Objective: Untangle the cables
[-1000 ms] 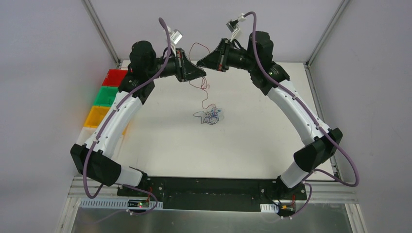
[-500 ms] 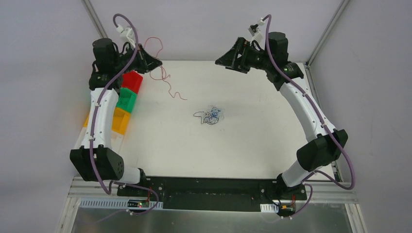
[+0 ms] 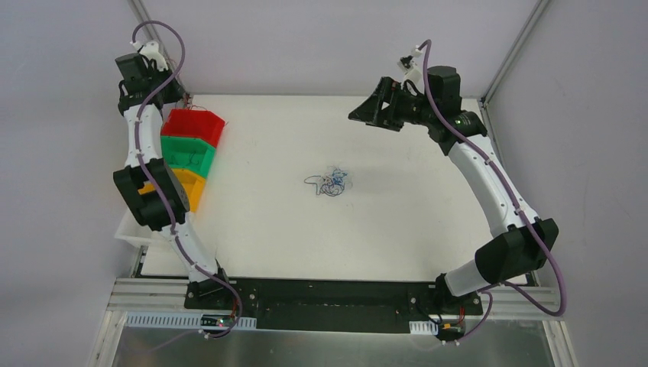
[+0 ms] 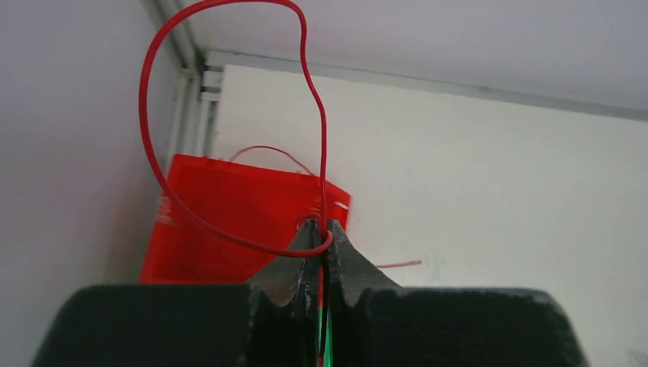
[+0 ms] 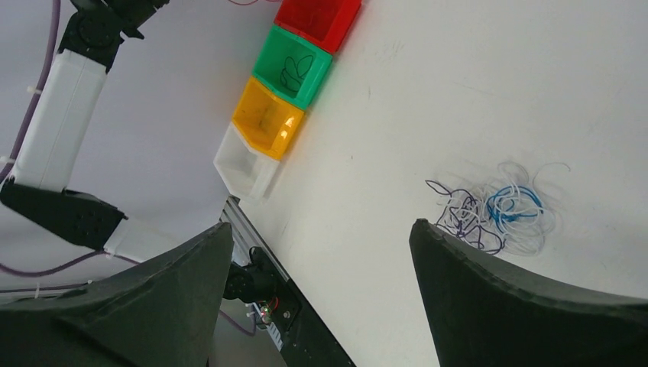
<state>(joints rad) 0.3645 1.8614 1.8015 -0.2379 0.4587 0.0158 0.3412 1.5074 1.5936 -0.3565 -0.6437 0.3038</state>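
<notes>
A small tangle of cables (image 3: 330,182), blue, purple and white, lies mid-table; the right wrist view shows the tangle (image 5: 497,210) too. A red cable (image 4: 153,153) loops up from my left gripper (image 4: 321,229), which is shut on it above the red bin (image 4: 229,214). In the top view the left gripper (image 3: 174,98) is at the far left corner, behind the red bin (image 3: 192,126). My right gripper (image 3: 363,115) hangs open and empty above the table's far right. Its jaws (image 5: 317,237) stand wide apart, with the tangle beyond the right finger.
A row of bins runs down the left edge: red, green (image 3: 187,153), orange (image 3: 187,187) and white (image 3: 130,225). A dark cable lies in the green bin (image 5: 294,69). Frame posts stand at the far corners.
The right gripper opened and let go of the red cable, drawing back to the right. The left arm swung to the far left corner, carrying the red cable away from the tangle.
</notes>
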